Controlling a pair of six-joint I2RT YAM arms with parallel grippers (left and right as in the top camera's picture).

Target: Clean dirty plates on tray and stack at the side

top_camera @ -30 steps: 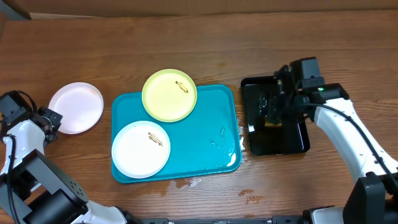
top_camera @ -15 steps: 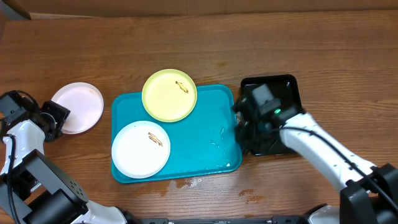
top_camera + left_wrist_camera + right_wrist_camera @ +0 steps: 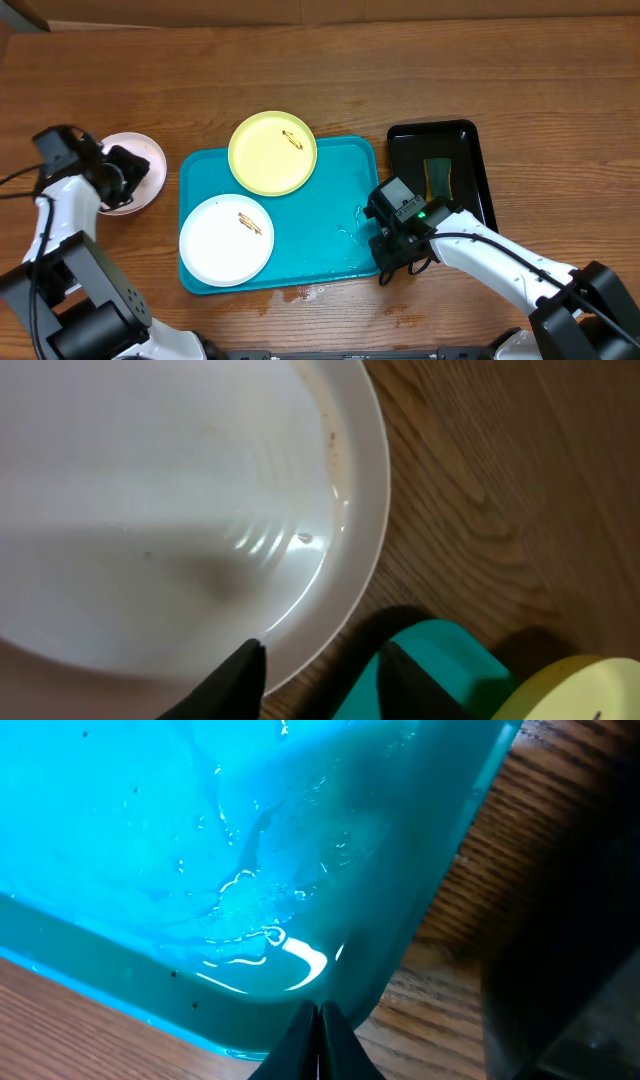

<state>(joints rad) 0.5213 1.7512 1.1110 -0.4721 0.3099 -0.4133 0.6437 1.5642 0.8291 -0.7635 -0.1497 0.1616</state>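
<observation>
On the turquoise tray [image 3: 320,215] lie a yellow-green plate [image 3: 272,152] at the back and a white plate [image 3: 226,239] at the front left, each with a dark smear. Another white plate [image 3: 148,160] [image 3: 170,500] sits on the wood left of the tray. My left gripper [image 3: 125,172] [image 3: 320,665] hangs open above this plate's right rim, one finger over the plate and one outside it. The tray [image 3: 440,650] shows just beyond. My right gripper [image 3: 385,268] [image 3: 318,1020] is shut and empty at the wet front right corner of the tray [image 3: 250,870].
A glossy black tray [image 3: 465,160] stands right of the turquoise one, with a green-yellow sponge [image 3: 438,178] lying in it. Water drops sit on the wood [image 3: 310,292] in front of the tray. Table edges run close to the front and left.
My right gripper left the black tray, swung left and forward to the tray's corner and shut; the sponge stays in the black tray. My left gripper moved right over the side plate.
</observation>
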